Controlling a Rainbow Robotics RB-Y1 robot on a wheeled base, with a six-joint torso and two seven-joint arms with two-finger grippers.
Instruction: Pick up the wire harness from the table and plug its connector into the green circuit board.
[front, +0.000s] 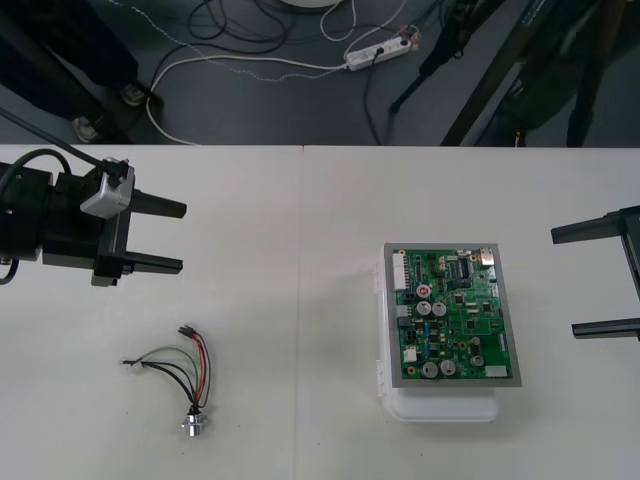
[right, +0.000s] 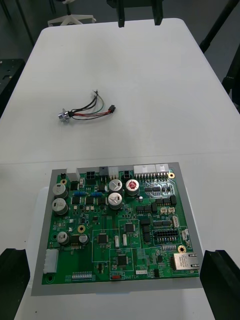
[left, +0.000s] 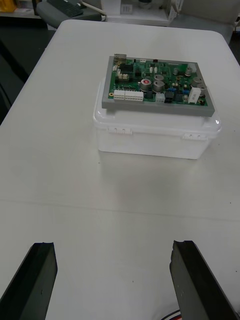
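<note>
Reach favours our left gripper (front: 183, 237), whose black fingers (front: 160, 206) stand wide apart and hold nothing. The small harness of thin red, black and green wires (front: 178, 372) lies on the plain light table (front: 300, 250) just nearer the robot than those fingertips, well apart from the green circuit board (front: 450, 315) on its white plastic base (front: 440, 408). We judge its long axis runs toward us, small black plug (front: 187, 330) at the far end, round metal socket (front: 192, 424) at the near end, wires bowed between. Our right gripper (front: 563, 283), spread wider and empty, hangs at the table's right side, past the board.
</note>
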